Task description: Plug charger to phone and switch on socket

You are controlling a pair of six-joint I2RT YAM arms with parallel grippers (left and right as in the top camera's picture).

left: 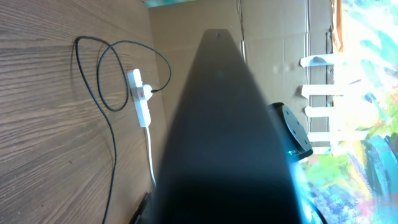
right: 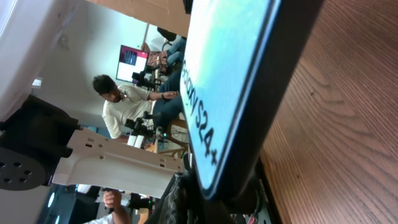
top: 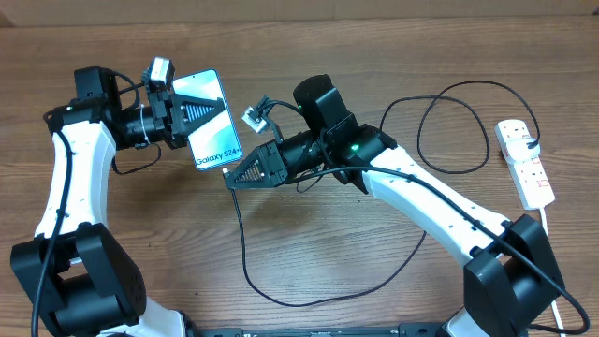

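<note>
The wooden bench [top: 309,243] carries the white socket [top: 525,163] at its far right edge, a white plug in it. My left pincer [top: 217,109] is clenched on the phone [top: 215,140], one finger lying across the blue screen. My right pincer [top: 236,176] is clenched at the phone's lower end, gripping the charger [top: 241,234], whose cable loops over the bench.
</note>
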